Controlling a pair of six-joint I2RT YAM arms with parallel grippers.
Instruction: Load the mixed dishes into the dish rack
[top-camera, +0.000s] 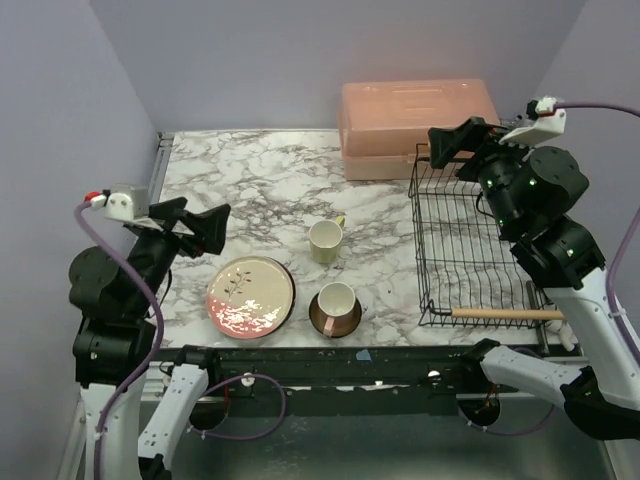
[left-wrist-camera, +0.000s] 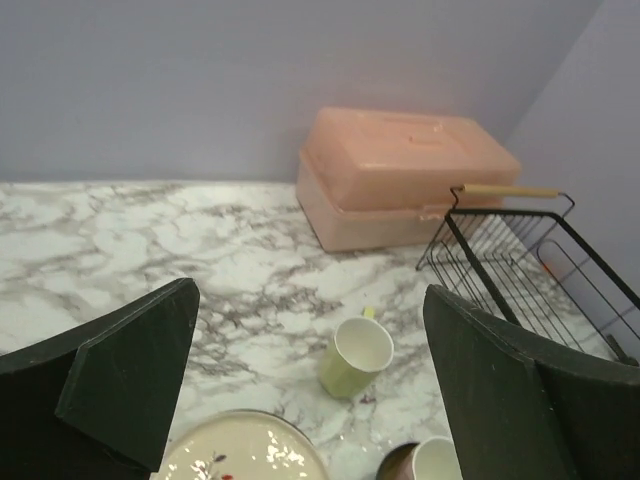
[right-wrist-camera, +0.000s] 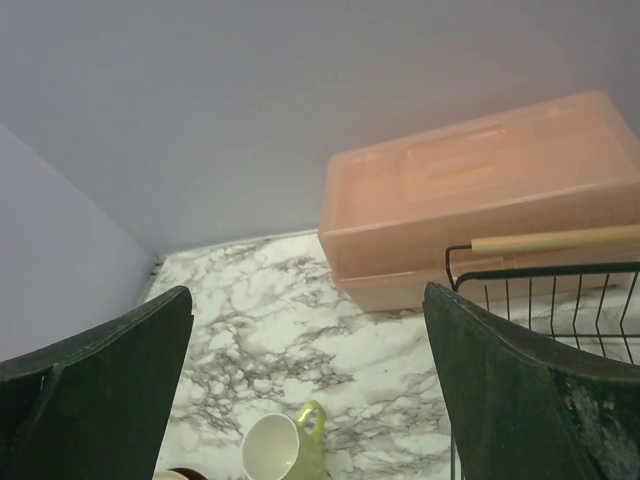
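Top view: the dish rack (top-camera: 470, 250) stands at 3 o'clock on the marble desk (top-camera: 260, 185), and I see no dish in it; the pink box (top-camera: 418, 128) lies at 1 o'clock, close to the far end of the rack, touching or not I cannot tell. The dishes wait near 6 o'clock: one yellow-green mug (top-camera: 325, 241); one floral plate (top-camera: 250, 296) at the mug's 8 o'clock; one pink cup (top-camera: 336, 298) standing on one maroon plate (top-camera: 338, 328); so two plates, one mug, one cup, and no bowl in sight. The left tool (top-camera: 205, 228) hangs at 9 o'clock, spread wide and holding nothing; the right tool (top-camera: 450, 145) hangs above the far corner of the rack, spread wide too and holding nothing.

Left wrist view: between the wide jaws lie the mug, upright, the floral plate at 6 o'clock and the cup at 5 o'clock; the rack shows at 3 o'clock with one wooden rod (left-wrist-camera: 510, 190).

Right wrist view: one mug at 6 o'clock, one box and one rod at 2 o'clock.

I judge the loading not yet begun; the mug looks the easiest first pick, taken by its wall with one jaw inside; the cup should leave the maroon plate before that plate is lifted by its rim.
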